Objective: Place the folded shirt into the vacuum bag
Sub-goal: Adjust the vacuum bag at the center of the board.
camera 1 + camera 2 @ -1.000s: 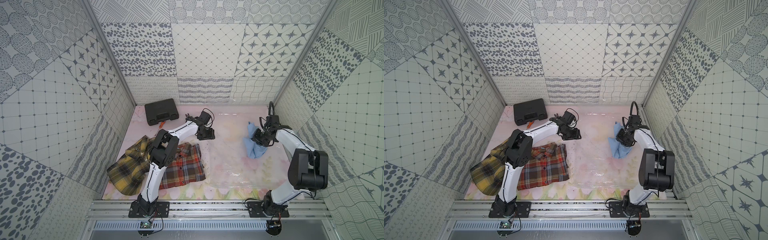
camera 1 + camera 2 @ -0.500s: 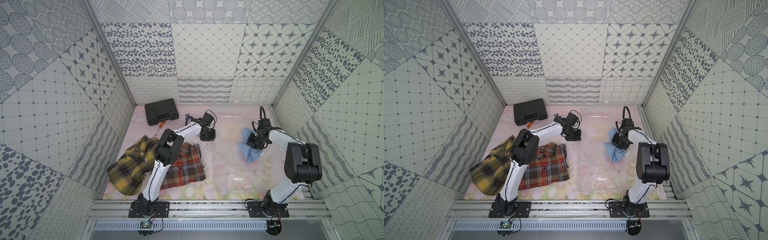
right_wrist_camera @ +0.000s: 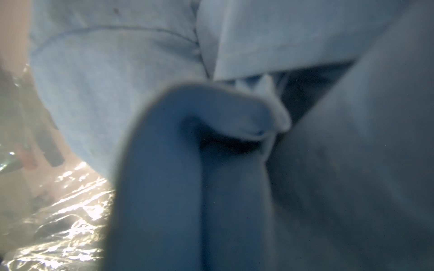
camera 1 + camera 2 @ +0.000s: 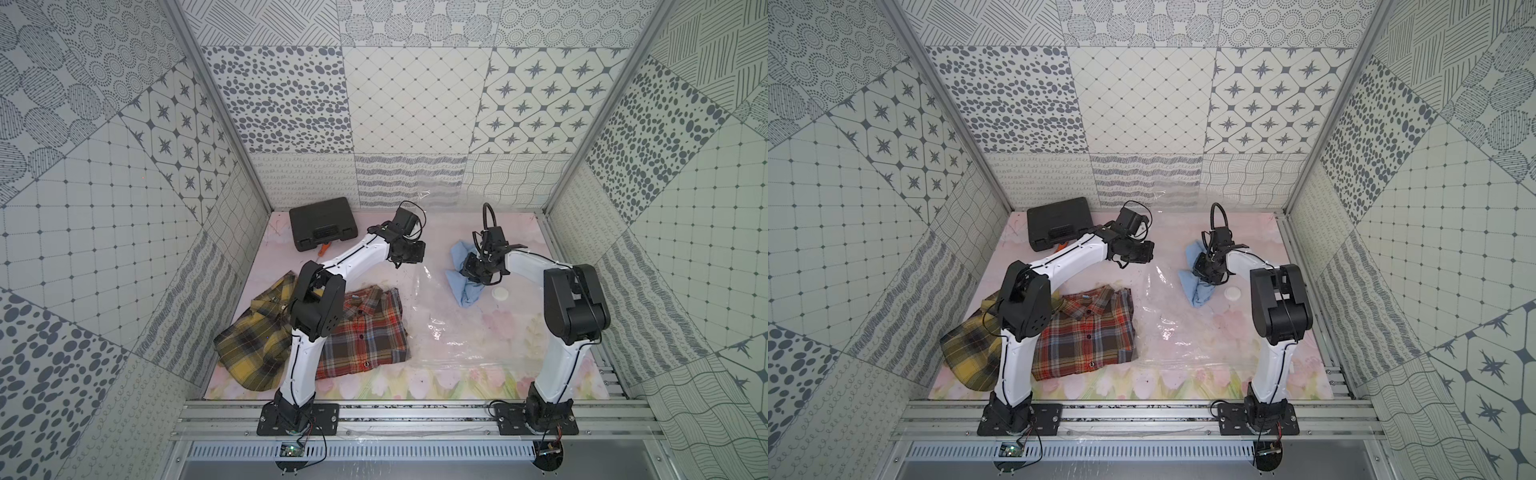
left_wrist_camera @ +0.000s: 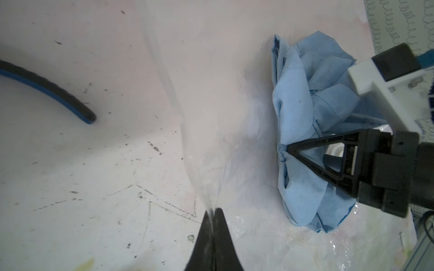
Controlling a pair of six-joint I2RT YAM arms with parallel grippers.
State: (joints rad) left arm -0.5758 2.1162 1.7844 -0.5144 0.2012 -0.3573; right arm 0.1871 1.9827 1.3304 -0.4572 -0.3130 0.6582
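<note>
On mat (image 4: 282, 257): one blue shirt (image 4: 468, 293), two plaid shirts (image 4: 365, 328), one vacuum bag (image 4: 465, 336).

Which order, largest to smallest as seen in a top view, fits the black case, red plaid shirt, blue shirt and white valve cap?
1. red plaid shirt
2. black case
3. blue shirt, partly hidden, so perhaps nearer the case
4. white valve cap

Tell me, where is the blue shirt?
In both top views the blue shirt is bunched in the right pincer, back right, beside the white valve cap.
</note>
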